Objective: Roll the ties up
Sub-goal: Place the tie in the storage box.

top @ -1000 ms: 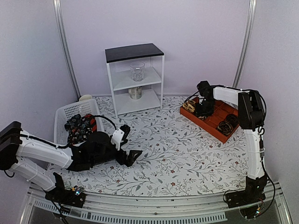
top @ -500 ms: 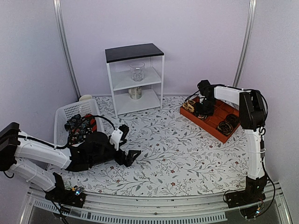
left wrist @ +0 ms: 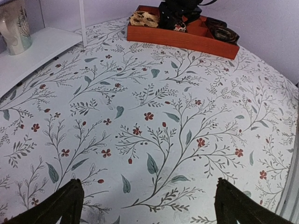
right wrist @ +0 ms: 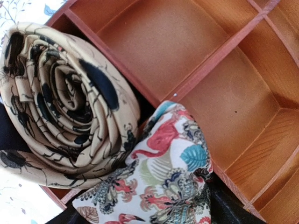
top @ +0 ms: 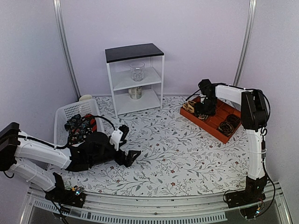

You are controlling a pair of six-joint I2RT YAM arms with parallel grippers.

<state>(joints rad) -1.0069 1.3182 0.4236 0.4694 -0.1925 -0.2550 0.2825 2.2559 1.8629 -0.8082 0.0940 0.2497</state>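
A rolled tan tie [right wrist: 65,98] with black print sits in a corner compartment of the red wooden tray [right wrist: 219,51]. Beside it, a white tie [right wrist: 163,177] with pink flamingo print lies bunched between my right gripper's dark fingers [right wrist: 233,210], which stand apart. My right gripper [top: 204,108] hangs over the tray's left end [top: 187,112]. A dark rolled tie [top: 227,125] lies at the tray's near end. More colourful ties [top: 80,126] fill the white basket [top: 65,112]. My left gripper [left wrist: 154,207] rests low over the floral cloth, open and holding nothing.
A white shelf unit [top: 135,79] stands at the back with a glass jar [top: 137,71] and a patterned mug on it. The left arm [top: 56,154] lies stretched along the table's near left. Metal posts rise at both back corners.
My right gripper has shifted slightly to the right over the tray. The left arm has not moved.
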